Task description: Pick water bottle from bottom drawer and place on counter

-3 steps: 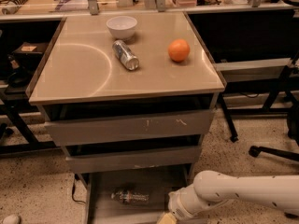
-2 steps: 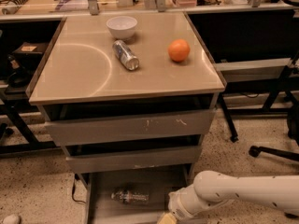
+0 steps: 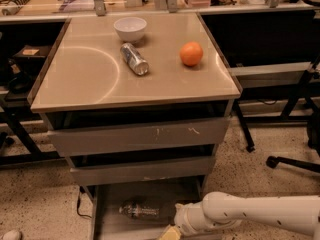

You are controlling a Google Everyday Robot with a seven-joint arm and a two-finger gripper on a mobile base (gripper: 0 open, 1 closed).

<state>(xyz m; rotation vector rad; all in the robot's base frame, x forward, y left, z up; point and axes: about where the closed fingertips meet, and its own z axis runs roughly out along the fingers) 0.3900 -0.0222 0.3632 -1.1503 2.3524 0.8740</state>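
Lying in bottom drawer: water bottle, label unreadable | claw near it, open

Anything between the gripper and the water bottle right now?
No. In the camera view, only bare floor of the bottom drawer lies between the gripper and the water bottle, which lies on its side.

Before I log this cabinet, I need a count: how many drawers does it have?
3, stacked under the counter: a top drawer, a middle drawer, and the open bottom drawer holding the water bottle. The gripper is low at that drawer's front, near the bottle.
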